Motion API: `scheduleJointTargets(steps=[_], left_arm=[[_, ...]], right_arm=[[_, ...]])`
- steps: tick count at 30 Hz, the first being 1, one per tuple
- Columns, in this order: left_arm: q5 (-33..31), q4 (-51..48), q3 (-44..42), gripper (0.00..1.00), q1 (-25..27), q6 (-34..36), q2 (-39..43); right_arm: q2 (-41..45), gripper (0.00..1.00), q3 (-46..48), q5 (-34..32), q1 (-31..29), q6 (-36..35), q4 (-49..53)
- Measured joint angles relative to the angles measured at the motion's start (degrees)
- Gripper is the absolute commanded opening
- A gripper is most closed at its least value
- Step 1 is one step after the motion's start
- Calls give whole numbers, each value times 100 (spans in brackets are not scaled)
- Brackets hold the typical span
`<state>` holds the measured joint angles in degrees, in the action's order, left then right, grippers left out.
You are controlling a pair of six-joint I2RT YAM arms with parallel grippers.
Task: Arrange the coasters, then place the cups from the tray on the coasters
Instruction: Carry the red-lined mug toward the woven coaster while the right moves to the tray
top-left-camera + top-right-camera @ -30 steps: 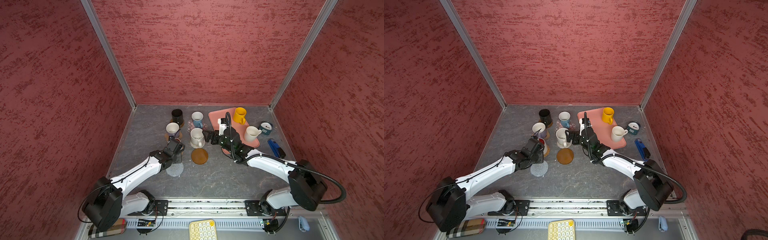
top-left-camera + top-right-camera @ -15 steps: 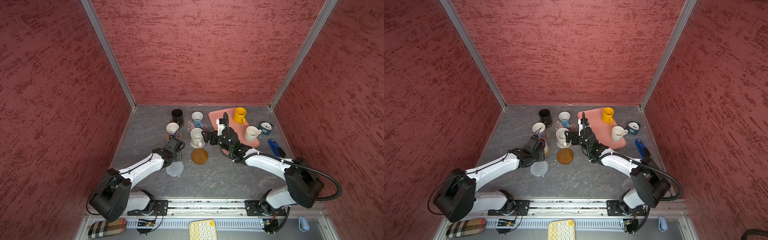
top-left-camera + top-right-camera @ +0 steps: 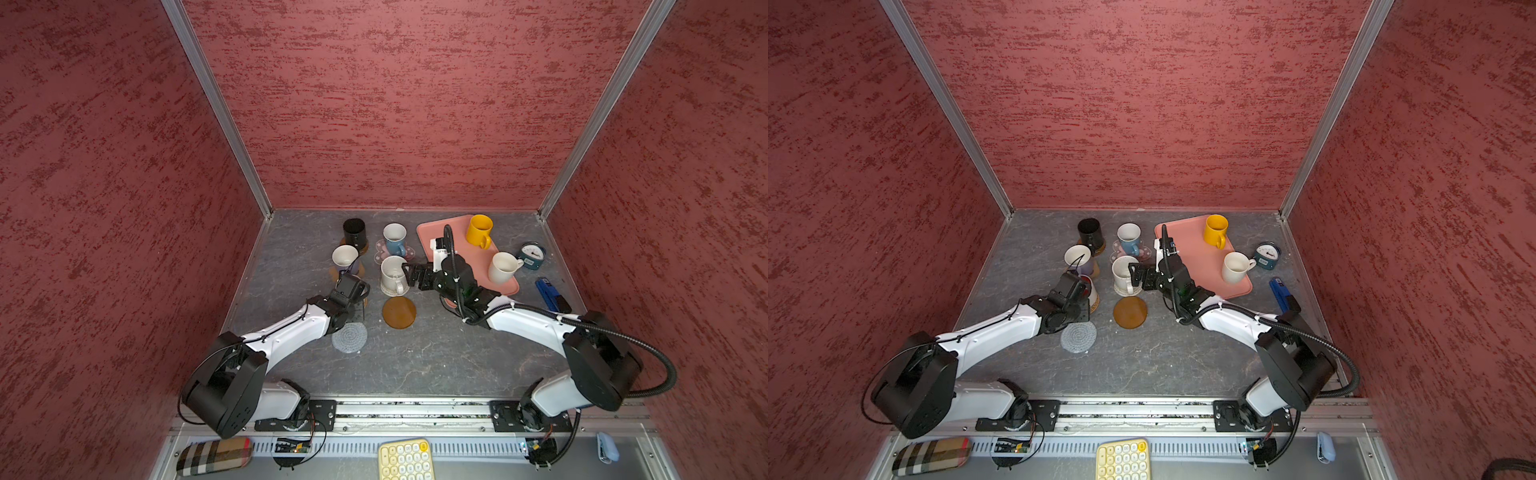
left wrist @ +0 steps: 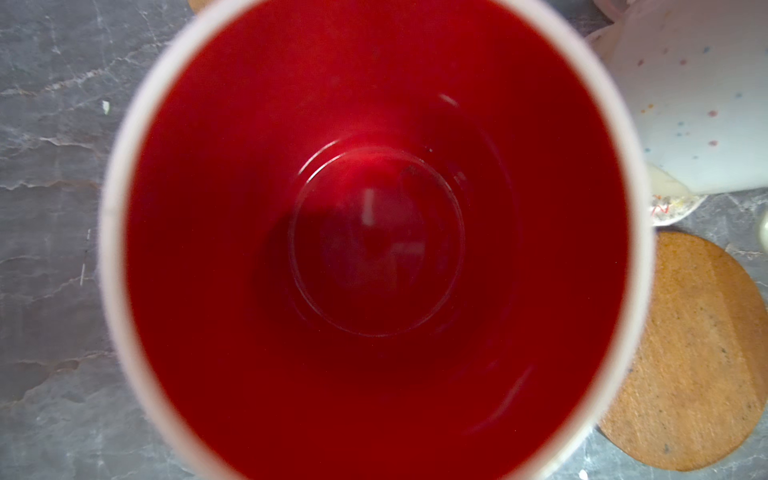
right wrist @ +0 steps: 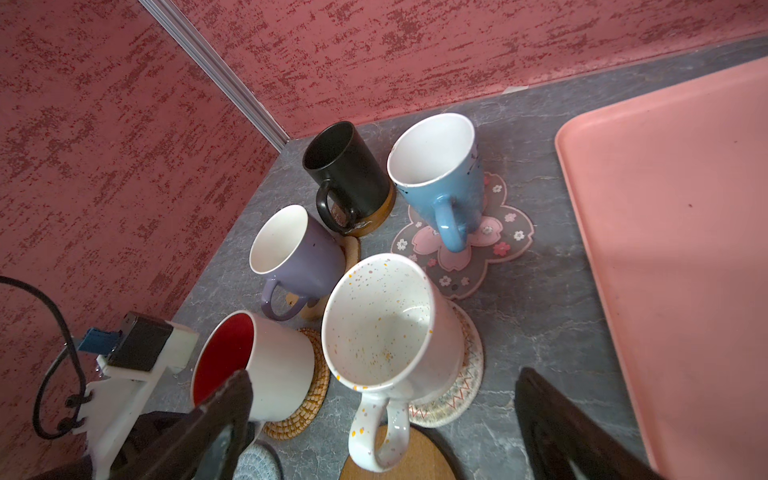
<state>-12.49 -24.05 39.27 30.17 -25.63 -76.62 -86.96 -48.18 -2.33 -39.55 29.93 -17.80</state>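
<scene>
In both top views the pink rectangular tray (image 3: pixel 1200 266), at the tabletop's far right corner, holds the yellow mug (image 3: pixel 1215 228) and the cream mug (image 3: pixel 1235 268). We count five cups on coasters. Our right gripper (image 3: pixel 411 276) is spread and empty beside the speckled white mug (image 3: pixel 392 274). The left gripper (image 3: pixel 1084 293) is pressed together over the white red-lined mug (image 5: pixel 257 365). The glossy brown round coaster (image 3: pixel 399 312) and grey woven round coaster (image 3: pixel 349 337) lie bare.

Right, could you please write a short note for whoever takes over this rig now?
Left pincer: shut, apparently on the red-lined mug, on a straw coaster.
Right pincer: open, facing the handle of the speckled mug.
Done: black mug, blue mug, lavender mug and both above stand on coasters.
To do: yellow mug and cream mug are on the tray; brown disc and grey round are bare.
</scene>
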Motion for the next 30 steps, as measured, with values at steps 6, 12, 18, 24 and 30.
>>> scheduleJointTargets(steps=[6, 12, 18, 24, 30], left_arm=[[-39, 4, -11, 0, 0, -2, 7], [-153, -11, -24, 0, 0, -2, 50], [-173, -15, -111, 0, 0, -7, 72], [-173, 15, -120, 17, 4, -9, 52], [-273, 155, -118, 48, 52, -50, 37]], right_arm=[[0, 99, 0, 0, 0, 2, -26], [0, 99, 0, 0, 0, 2, -50], [0, 99, 0, 0, 0, 2, -83], [0, 99, 0, 0, 0, 2, -83], [7, 99, 4, -4, 0, 2, -85]])
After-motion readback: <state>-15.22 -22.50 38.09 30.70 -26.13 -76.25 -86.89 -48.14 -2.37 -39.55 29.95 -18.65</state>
